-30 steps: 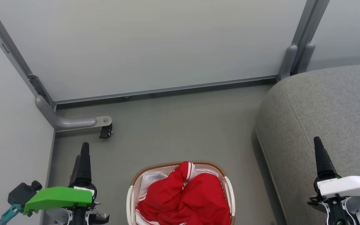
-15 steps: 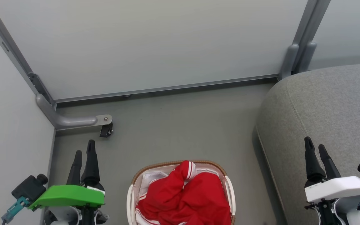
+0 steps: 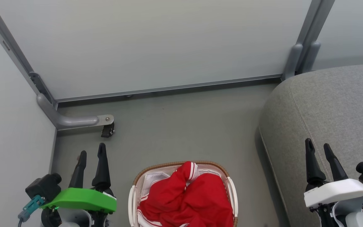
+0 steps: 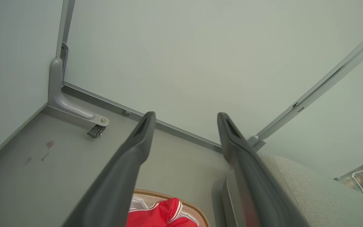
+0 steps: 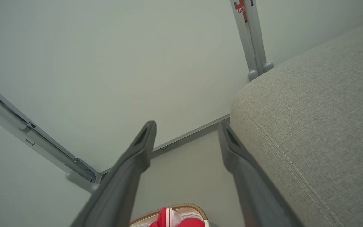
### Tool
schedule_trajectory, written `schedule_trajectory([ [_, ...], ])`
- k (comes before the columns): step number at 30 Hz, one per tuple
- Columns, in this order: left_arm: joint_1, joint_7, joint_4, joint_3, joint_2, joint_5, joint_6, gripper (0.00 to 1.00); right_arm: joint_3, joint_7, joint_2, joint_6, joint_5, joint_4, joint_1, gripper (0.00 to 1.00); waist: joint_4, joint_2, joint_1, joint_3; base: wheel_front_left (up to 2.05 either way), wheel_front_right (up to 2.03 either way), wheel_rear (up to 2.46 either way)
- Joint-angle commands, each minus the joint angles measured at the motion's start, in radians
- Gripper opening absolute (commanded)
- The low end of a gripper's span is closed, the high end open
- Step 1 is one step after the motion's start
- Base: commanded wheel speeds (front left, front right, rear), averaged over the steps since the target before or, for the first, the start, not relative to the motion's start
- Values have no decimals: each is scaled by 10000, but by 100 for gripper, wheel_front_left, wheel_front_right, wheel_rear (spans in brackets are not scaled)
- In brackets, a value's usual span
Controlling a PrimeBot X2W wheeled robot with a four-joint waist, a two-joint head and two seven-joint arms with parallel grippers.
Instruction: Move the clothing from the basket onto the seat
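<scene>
The clothing (image 3: 187, 198) lies heaped in the basket (image 3: 156, 166), whose near end is cut off by the head view's bottom edge. Where one red garment ends is hard to tell. The seat (image 3: 336, 110) stands right of the basket. The left tool (image 3: 92, 149), left of the basket, and the right tool (image 3: 317, 142), right of it, gape wide, empty.

Red clothing (image 3: 197, 201) with white stripe trim, white brown-rimmed basket (image 3: 232, 194), grey woven seat (image 3: 336, 104)
</scene>
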Motion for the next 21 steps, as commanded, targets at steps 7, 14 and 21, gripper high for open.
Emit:
schedule_trajectory([
  [7,7,-237,228,-41,76,984,57,100,5,-267,-78,4,-1111,-21,139,100,35,0,0,3,0,0,0],
  [14,2,-402,527,-104,81,1687,38,100,43,-432,-87,5,-1923,39,142,100,77,0,0,16,0,0,0],
  [21,-1,-567,867,-128,86,2207,72,100,118,-594,-91,5,-2639,95,160,100,101,0,0,28,0,0,0],
])
